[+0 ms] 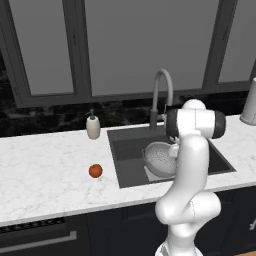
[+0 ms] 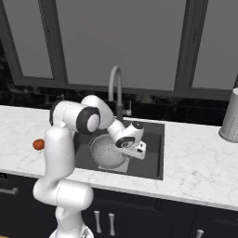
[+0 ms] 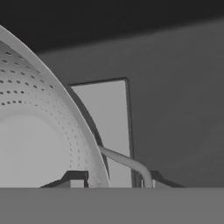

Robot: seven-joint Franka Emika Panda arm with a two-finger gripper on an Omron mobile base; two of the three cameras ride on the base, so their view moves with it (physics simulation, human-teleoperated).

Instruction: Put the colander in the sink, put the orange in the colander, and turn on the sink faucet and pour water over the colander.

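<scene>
The colander sat in the sink, under the faucet so water could reach it. The gripper straddled its right rim, jaws apart. The orange waited on the counter, left.

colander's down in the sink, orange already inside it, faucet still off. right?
Not quite. The colander sits in the sink and no water runs from the faucet, but the orange is not inside it: the left base view shows it on the white counter, left of the sink.
</scene>
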